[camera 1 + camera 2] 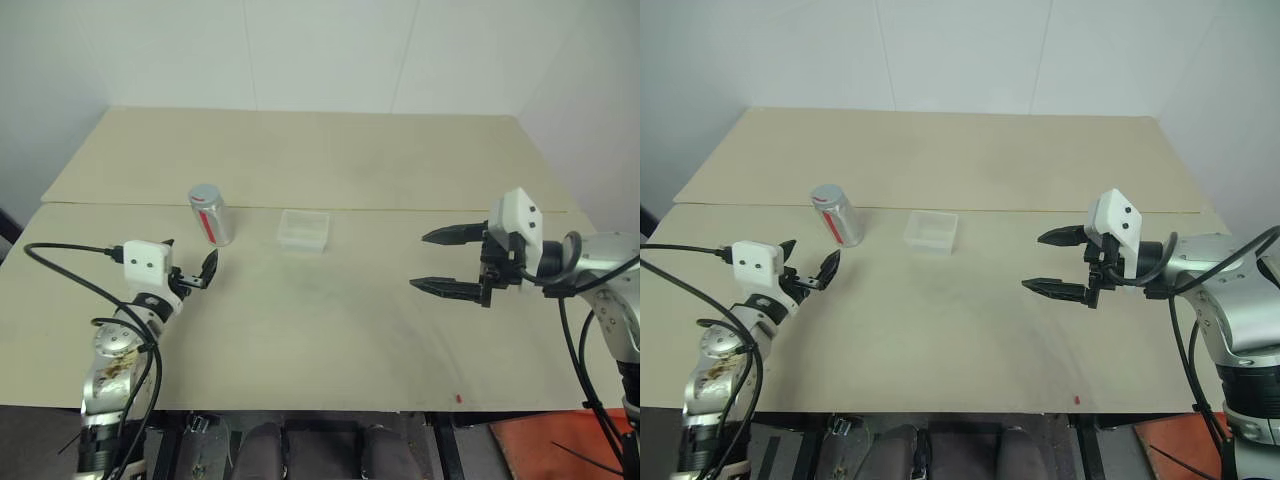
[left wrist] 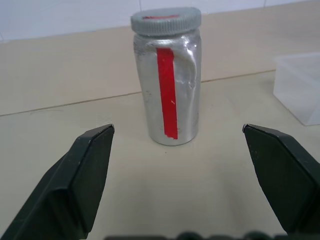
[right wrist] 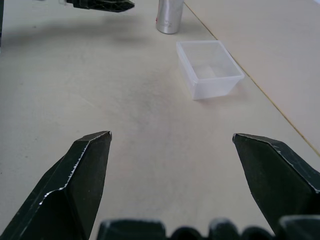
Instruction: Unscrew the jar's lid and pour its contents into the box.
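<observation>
We're lined up on the jar point(image 1: 210, 214), standing upright at the left-centre of the head view on the worktop point(image 1: 330, 300), lid point(image 2: 166, 20) screwed on, red stripe facing our left gripper point(image 1: 190, 262). Its jaws are spread wide and empty, just short of the jar. The box point(image 1: 304, 230) sits just to the jar's right, near but apart, and looks empty. Over on the right side of the frame our right gripper point(image 1: 447, 261) hovers above the worktop, jaws spread too, holding nothing.

We judge the step in hand is grasping the jar body. To do it well, we keep the jar centred between the jaws, come in level, and close low on the body, below the lid, so the cap stays free for the right gripper to twist. That thin dented metal could slip or tip, so a square, firm pinch matters.
</observation>
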You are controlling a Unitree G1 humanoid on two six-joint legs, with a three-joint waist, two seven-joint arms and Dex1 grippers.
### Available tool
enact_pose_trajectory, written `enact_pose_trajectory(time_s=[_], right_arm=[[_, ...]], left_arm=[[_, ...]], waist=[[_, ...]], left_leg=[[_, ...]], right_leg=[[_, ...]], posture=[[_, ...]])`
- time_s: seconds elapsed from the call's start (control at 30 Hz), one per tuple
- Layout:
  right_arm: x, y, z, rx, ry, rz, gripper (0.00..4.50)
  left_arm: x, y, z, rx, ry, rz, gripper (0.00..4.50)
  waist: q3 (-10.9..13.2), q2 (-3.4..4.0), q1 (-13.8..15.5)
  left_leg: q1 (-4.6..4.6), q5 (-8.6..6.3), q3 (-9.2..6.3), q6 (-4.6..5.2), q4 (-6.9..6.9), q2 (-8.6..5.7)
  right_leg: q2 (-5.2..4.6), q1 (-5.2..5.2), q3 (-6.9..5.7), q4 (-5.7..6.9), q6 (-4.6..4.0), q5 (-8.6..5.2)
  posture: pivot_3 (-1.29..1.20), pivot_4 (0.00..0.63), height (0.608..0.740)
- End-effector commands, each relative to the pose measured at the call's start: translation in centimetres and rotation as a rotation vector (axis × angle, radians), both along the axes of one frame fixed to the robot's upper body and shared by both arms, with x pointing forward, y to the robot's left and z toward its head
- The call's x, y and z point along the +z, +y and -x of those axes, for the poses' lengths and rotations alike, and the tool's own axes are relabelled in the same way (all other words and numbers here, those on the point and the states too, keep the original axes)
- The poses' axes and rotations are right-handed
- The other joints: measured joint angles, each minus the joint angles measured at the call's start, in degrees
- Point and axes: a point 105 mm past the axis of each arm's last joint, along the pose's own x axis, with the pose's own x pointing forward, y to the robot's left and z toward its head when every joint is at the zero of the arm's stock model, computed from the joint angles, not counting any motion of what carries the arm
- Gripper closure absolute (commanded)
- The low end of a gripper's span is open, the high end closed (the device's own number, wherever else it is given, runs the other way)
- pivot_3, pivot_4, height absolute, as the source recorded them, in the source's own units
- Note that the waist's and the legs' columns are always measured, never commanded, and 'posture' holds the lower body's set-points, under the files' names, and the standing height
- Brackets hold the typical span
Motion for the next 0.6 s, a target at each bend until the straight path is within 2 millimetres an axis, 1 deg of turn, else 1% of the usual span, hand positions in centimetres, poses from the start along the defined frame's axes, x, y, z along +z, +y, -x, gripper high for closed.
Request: enact_pose_trajectory(time_s=[0.03, 0.23, 0.37, 0.6], right_arm=[[1.1, 0.3, 0.4, 0.017, -0.045, -0.001, 0.0], [1.4, 0.4, 0.8, 0.014, -0.049, -0.013, 0.0], [1.5, 0.5, 1.1, 0.01, -0.053, -0.015, 0.0], [1.4, 0.6, 1.7, 0.009, -0.051, -0.022, 0.0]], left_arm=[[1.0, 0.1, -1.3, -0.004, -0.06, 0.004, 0.04], [0.9, -0.2, -3.3, -0.067, -0.063, 0.024, 0.04], [0.7, -0.7, -4.3, -0.112, -0.044, -0.004, 0.04], [0.9, 0.0, -5.6, -0.112, -0.057, -0.019, 0.04]], waist=[[0.0, 0.0, 0.0], [0.0, 0.0, 0.01], [0.0, 0.0, 0.0], [0.0, 0.0, -0.01]], left_leg=[[0.02, 0.0, -0.01, 0.0, 0.0, 0.0], [-0.03, 0.0, 0.0, 0.0, 0.0, -0.01], [-0.05, 0.01, 0.03, -0.01, 0.0, -0.01], [-0.05, 0.01, 0.01, -0.01, 0.0, -0.01]], right_leg=[[0.0, 0.02, 0.0, 0.0, 0.0, 0.0], [-0.01, -0.01, -0.03, -0.03, 0.01, 0.0], [0.0, -0.01, -0.06, -0.02, 0.01, 0.01], [-0.01, -0.01, -0.06, -0.02, 0.02, 0.01]], posture=[[0.0, 0.15, 0.74], [0.0, 0.15, 0.74], [0.0, 0.15, 0.74], [0.0, 0.15, 0.74]])
